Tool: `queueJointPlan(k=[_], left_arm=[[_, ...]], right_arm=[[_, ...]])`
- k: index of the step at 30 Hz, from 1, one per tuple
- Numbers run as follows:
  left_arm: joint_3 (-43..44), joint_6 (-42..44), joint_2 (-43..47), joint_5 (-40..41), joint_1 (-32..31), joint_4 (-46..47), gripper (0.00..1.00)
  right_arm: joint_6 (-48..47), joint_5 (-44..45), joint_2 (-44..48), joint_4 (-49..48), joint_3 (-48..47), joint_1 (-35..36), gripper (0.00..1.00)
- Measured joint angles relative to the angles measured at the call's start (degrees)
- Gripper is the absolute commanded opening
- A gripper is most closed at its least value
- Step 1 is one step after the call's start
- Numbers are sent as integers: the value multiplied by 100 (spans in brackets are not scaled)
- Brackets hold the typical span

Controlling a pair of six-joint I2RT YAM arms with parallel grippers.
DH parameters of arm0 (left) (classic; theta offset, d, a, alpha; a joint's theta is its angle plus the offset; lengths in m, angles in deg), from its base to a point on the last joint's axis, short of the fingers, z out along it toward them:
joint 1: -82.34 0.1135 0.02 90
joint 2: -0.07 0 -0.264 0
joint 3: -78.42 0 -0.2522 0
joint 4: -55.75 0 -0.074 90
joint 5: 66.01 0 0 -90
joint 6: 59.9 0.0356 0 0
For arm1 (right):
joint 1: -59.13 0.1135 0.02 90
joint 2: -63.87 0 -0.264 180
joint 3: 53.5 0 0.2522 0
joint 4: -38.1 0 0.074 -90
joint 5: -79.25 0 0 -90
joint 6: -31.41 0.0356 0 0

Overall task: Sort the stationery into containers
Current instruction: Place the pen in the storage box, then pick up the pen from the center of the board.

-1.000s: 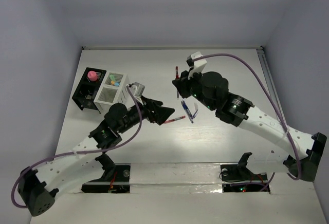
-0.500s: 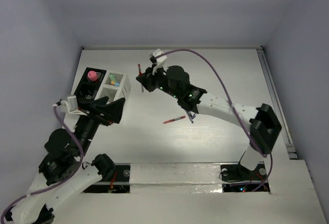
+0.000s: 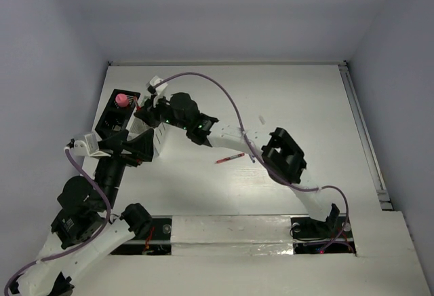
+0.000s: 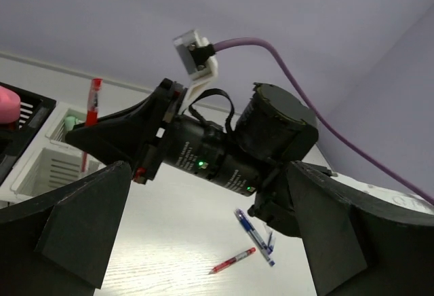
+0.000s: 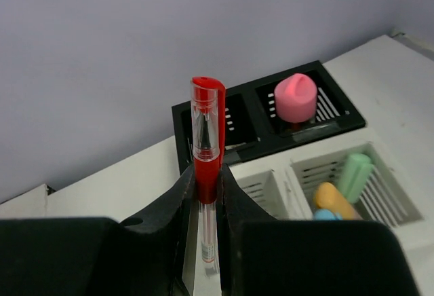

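My right gripper [image 3: 144, 111] is shut on a red pen [image 5: 207, 140] and holds it upright over the containers. The pen's cap is above the seam between the black slotted box [image 5: 230, 116] and the white slatted box [image 5: 271, 177]. A pink-topped piece [image 5: 296, 96] stands in the black box. Mint green [image 5: 356, 172], orange [image 5: 329, 197] and pale blue [image 5: 325, 214] bits lie in one white compartment. My left gripper [image 3: 139, 148] is open and empty, just in front of the white box. A second red pen [image 3: 230, 157] and blue pens [image 3: 251, 148] lie on the table.
The right arm [image 3: 224, 135] stretches across the middle of the table, with its purple cable [image 3: 203, 79] arching above. The back wall is close behind the containers. The black box [image 3: 112, 125] sits near the table's left edge.
My right arm has swung left from the table's middle to the containers, carrying the red pen. My left arm has pulled back toward the near left.
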Motion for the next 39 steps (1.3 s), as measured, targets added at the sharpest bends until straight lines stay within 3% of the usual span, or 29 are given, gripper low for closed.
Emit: queueJointPlan(k=[7,14,16,17,18,19,21,24,32,34,35,39], left_arm=[[-114,118,94,48,0,0,99],[-129,190,74,-44,55,24,99],[-133,203,57,-87,94,37,99],[-136,205,44,-105,105,44,99],[-138,205,28,-122,127,46,99],[-140,205,13,-138,149,44,99],[-140,208,-11,-164,181,50,99],[-140,212,-39,-223,249,81,99],[-140,227,-188,-365,424,107,99],[-140,229,-214,-415,448,127,99],[-140,225,-227,-452,457,133,99],[-140,199,-398,-743,461,225,99]], right_arm=[[-96,-39,-857,258,-999,98,0],[-164,13,-946,505,-1060,90,1],[-195,31,-949,581,-1067,92,11],[-208,46,-949,616,-1078,92,21],[-221,48,-949,660,-1093,92,42],[-212,63,-949,704,-1106,92,51],[-273,94,-949,754,-1119,92,65],[-297,131,-946,820,-1091,92,70],[-448,341,142,911,531,92,66],[-479,437,748,911,1213,90,57],[-466,483,1049,920,1515,83,51],[-376,614,2575,920,2997,-105,3]])
